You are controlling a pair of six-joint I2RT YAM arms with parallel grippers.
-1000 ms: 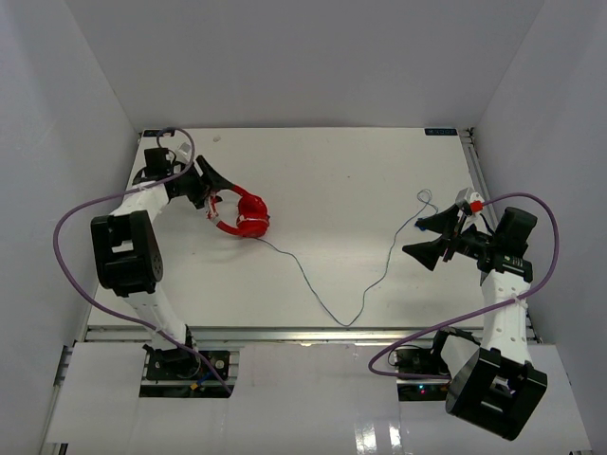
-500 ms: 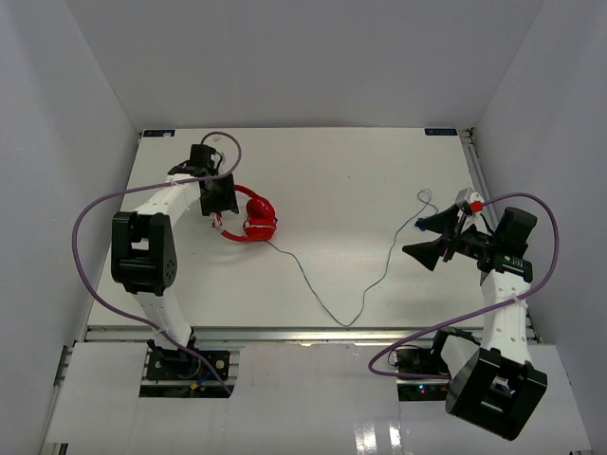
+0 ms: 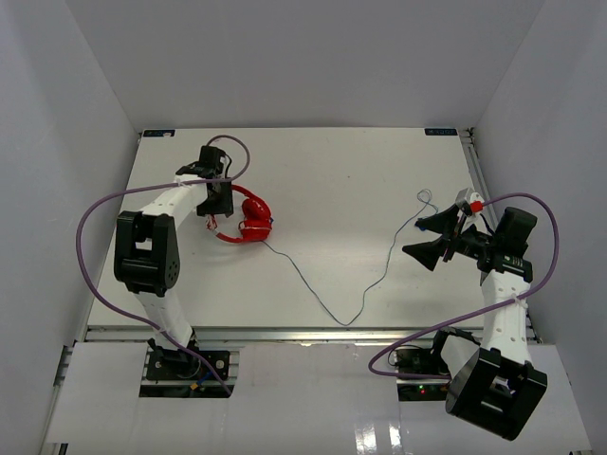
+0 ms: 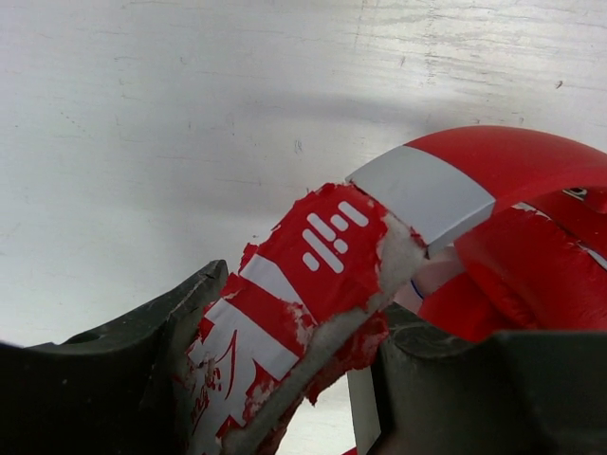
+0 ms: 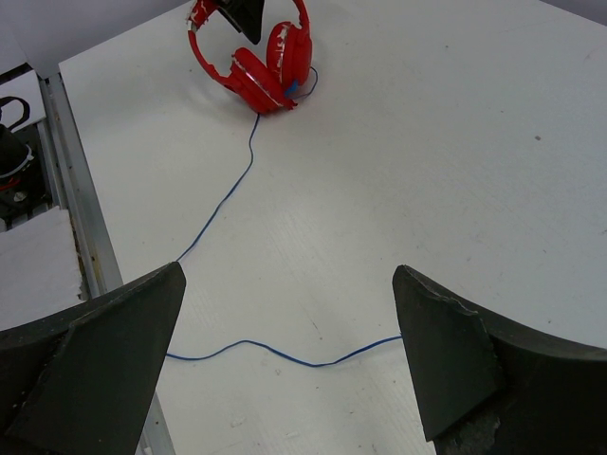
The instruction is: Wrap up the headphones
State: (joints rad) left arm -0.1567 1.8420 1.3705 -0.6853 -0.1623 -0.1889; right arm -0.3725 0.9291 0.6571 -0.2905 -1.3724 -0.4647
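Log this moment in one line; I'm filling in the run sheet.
left fingers: partly open around red-and-white headband of small red over-ear headphones | right fingers: open, empty | thin blue cable: loose on white table, unwrapped

The white table (image 3: 379, 171) is carrying very little; the headphones (image 3: 250, 218) are resting on it toward the far left corner, with the red earcups sitting close together and the red-and-white headband curving out on the side toward the left edge; their thin cable (image 3: 305, 280) is trailing flat across the surface from the earcups toward the middle of the near edge, turning back just short of the metal rail (image 3: 285, 332) running along that edge, then climbing toward the right edge and curling into a small loop there; a small teal label (image 3: 441, 132) is sitting at the far right corner.
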